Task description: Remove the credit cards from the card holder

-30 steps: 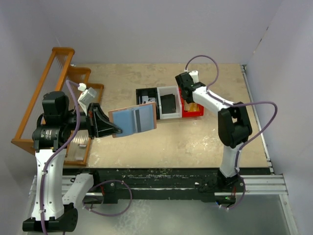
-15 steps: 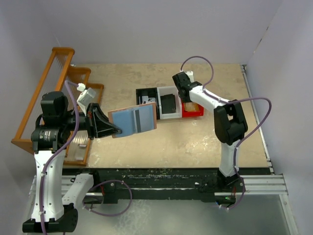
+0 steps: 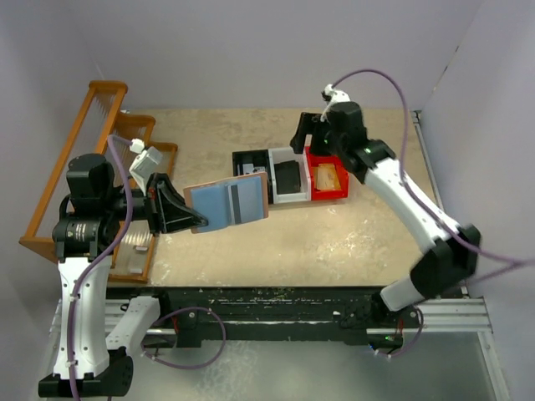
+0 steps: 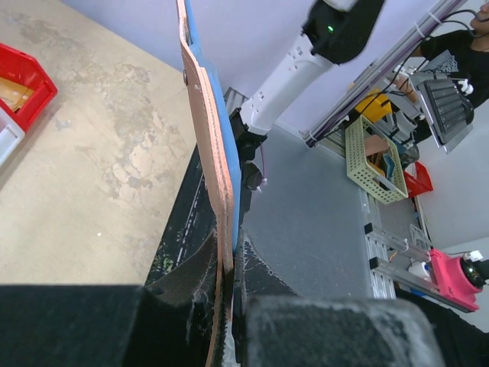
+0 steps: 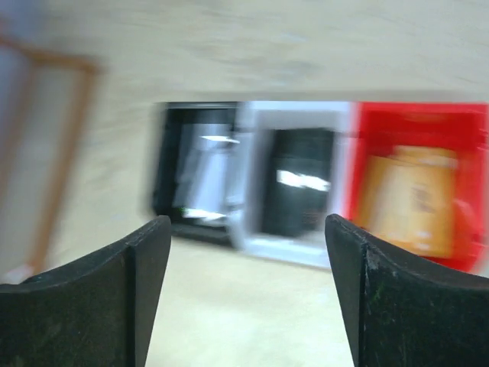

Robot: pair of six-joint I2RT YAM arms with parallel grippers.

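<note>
Now the left claw (image 3: 197,220) clamps the holder (image 3: 227,203), whose long axis runs straight out from its tips, in the air over the table (image 3: 334,234), while the right claw (image 5: 246,223) stands open above the bins (image 3: 284,151).

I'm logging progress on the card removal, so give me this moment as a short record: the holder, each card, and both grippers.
card holder: open, held off the table
left gripper: shut on the holder's edge
striped card: pale, in the holder
orange card: lying in the red bin
right gripper: open, empty, raised by the red bin
</note>
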